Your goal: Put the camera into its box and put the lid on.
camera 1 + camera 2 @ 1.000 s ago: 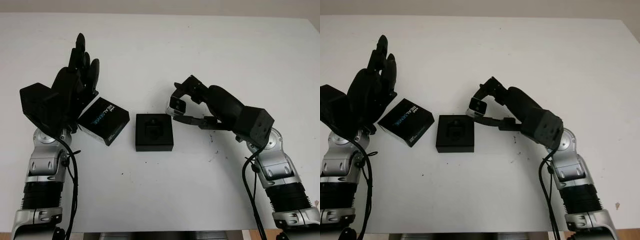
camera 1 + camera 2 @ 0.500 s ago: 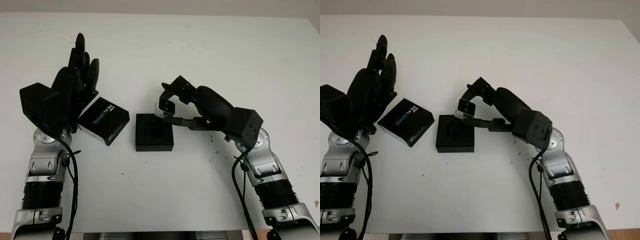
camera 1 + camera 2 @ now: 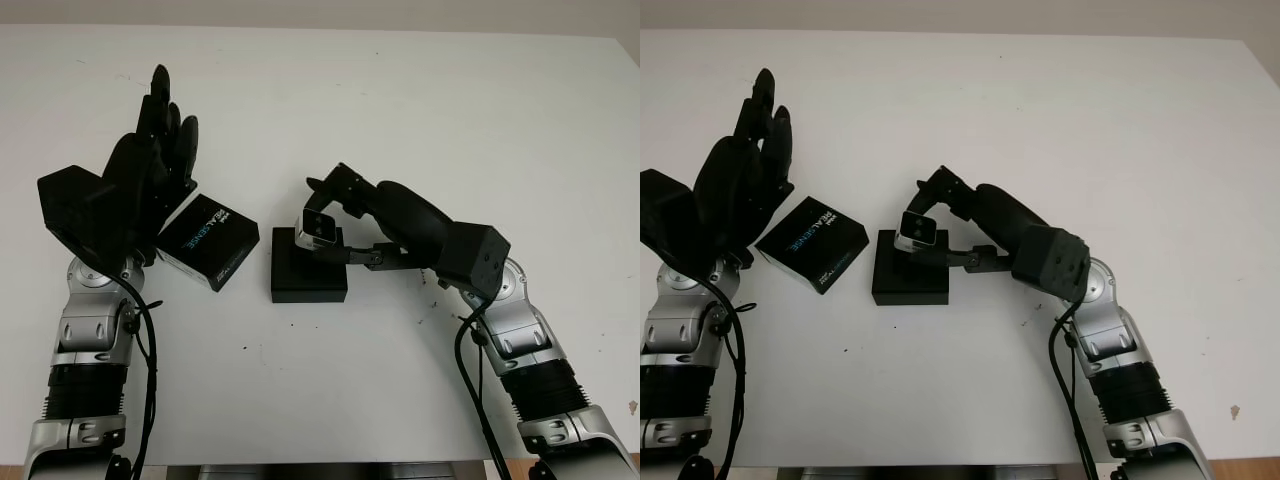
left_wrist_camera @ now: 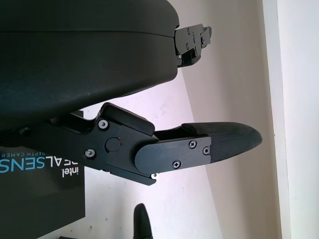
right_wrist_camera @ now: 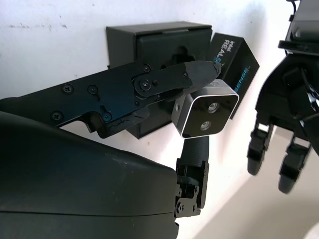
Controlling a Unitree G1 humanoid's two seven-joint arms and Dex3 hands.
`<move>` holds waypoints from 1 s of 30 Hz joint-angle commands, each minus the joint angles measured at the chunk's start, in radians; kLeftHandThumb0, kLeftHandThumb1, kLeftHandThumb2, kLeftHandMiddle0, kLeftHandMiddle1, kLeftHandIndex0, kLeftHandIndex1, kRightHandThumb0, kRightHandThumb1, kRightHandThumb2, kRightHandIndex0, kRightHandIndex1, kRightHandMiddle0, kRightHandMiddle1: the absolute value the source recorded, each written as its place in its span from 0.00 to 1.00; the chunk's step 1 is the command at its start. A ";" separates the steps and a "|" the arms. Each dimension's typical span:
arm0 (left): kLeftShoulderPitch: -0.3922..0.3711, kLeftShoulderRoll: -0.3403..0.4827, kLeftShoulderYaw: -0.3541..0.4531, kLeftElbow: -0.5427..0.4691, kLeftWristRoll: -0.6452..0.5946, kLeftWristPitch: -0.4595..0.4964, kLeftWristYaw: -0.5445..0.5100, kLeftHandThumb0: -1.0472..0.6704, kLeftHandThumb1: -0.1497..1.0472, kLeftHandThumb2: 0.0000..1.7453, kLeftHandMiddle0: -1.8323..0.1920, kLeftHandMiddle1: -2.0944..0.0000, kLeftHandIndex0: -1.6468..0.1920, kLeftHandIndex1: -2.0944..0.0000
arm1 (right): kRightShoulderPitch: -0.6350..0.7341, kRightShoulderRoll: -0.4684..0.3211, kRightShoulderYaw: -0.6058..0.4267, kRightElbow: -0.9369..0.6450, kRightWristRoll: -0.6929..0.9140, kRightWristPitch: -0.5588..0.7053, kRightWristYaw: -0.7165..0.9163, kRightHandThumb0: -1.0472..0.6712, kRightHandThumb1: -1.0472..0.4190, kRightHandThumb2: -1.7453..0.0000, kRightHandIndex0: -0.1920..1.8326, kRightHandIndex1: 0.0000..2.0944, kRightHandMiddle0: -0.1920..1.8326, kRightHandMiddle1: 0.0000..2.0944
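Right hand [image 3: 335, 215] pinches my camera [image 3: 319, 228] just above the open box [image 3: 308, 264], recess directly beneath; lid [image 3: 207, 241] waits at nine o'clock beside my open left hand [image 3: 150, 170].

Obstacles: right hand [image 3: 335, 215] gripping camera [image 3: 318, 228], hanging over box [image 3: 308, 275] and blocking its opening; lid [image 3: 208, 240] lying just beside box; open left hand [image 3: 150, 165] standing raised beside lid. Counter [image 3: 420, 100] lying bare beyond and toward the robot.
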 commanded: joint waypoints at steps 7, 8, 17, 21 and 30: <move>0.015 -0.009 0.009 -0.027 -0.006 0.006 0.008 0.16 1.00 0.33 1.00 1.00 1.00 1.00 | 0.000 -0.018 0.010 -0.016 -0.020 0.006 0.017 0.32 0.00 0.90 0.17 0.03 0.33 0.89; 0.016 -0.010 0.010 -0.025 -0.007 0.001 0.007 0.17 1.00 0.33 1.00 1.00 1.00 1.00 | 0.001 -0.020 0.011 -0.015 -0.025 0.002 0.016 0.32 0.00 0.90 0.17 0.03 0.33 0.89; 0.017 -0.008 0.010 -0.021 -0.007 -0.010 0.000 0.17 1.00 0.33 1.00 1.00 1.00 1.00 | 0.009 -0.028 0.021 -0.016 -0.058 -0.014 0.004 0.33 0.00 0.89 0.17 0.03 0.33 0.89; 0.017 -0.011 0.010 -0.024 -0.009 -0.006 0.003 0.17 1.00 0.33 1.00 1.00 1.00 1.00 | 0.008 -0.025 0.027 -0.005 -0.067 -0.036 -0.004 0.33 0.00 0.89 0.17 0.03 0.32 0.88; 0.013 -0.012 0.010 -0.023 -0.011 -0.001 0.007 0.17 1.00 0.32 1.00 1.00 1.00 1.00 | 0.003 -0.016 0.035 0.023 -0.076 -0.081 -0.018 0.32 0.00 0.90 0.17 0.03 0.32 0.88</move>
